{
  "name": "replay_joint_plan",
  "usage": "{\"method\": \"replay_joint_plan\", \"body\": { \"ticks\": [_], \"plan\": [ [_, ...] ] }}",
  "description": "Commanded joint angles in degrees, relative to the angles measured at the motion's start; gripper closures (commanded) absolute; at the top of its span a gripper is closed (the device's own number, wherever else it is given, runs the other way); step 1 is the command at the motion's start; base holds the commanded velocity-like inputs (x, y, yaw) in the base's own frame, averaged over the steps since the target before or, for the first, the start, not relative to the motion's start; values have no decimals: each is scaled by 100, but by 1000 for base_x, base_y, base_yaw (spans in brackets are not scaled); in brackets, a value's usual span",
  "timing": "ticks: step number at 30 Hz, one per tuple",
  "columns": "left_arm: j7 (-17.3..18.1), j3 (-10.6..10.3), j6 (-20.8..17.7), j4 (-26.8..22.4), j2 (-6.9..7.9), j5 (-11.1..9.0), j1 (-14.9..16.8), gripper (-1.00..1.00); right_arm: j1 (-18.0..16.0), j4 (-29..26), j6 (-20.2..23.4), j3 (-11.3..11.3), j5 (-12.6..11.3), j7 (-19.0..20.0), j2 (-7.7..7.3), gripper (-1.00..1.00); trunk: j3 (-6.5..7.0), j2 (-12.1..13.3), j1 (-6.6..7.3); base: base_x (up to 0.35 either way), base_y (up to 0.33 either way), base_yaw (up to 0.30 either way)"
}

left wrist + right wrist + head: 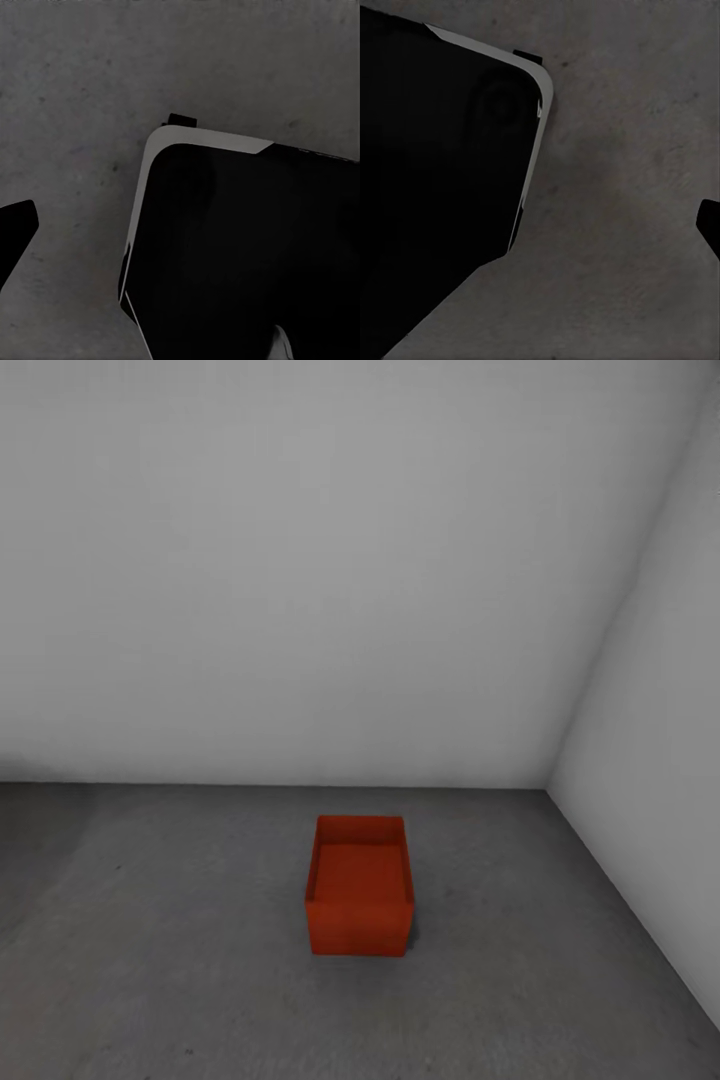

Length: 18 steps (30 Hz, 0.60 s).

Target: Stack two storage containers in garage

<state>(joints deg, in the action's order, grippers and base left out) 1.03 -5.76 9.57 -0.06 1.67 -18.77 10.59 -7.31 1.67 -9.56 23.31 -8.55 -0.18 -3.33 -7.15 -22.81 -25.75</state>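
One red-orange storage container [359, 890] stands upright on the dark grey concrete floor [150, 960] of the garage, a little way out from the back wall and near the right-hand corner. Its open top faces up. I cannot tell whether a second container sits in it. In the left wrist view a dark fingertip [16, 229] of my left gripper shows at the frame's edge, over bare floor. In the right wrist view a dark fingertip [711, 225] of my right gripper shows likewise. Each sits far out to the side, with nothing held.
Plain grey-white walls meet in a corner [548, 785] behind and to the right of the container. My own black base with its white rim [202, 139] [536, 82] appears in both wrist views, resting on the concrete.
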Motion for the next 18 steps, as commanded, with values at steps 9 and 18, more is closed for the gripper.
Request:
{"method": "replay_joint_plan", "body": {
  "ticks": [9, 18],
  "plan": [
    [11, -48, 19, 6, 0, -56, 4, -100, -8, 18, -20, 61, -44, -38, 4, -100, -7, -11, -3, 0, 0, 0],
    [11, -48, 19, 6, 0, -56, 4, -100, -8, 18, -21, 69, -8, -44, 29, -100, -7, -11, -3, 0, 0, 0]
  ]
}}
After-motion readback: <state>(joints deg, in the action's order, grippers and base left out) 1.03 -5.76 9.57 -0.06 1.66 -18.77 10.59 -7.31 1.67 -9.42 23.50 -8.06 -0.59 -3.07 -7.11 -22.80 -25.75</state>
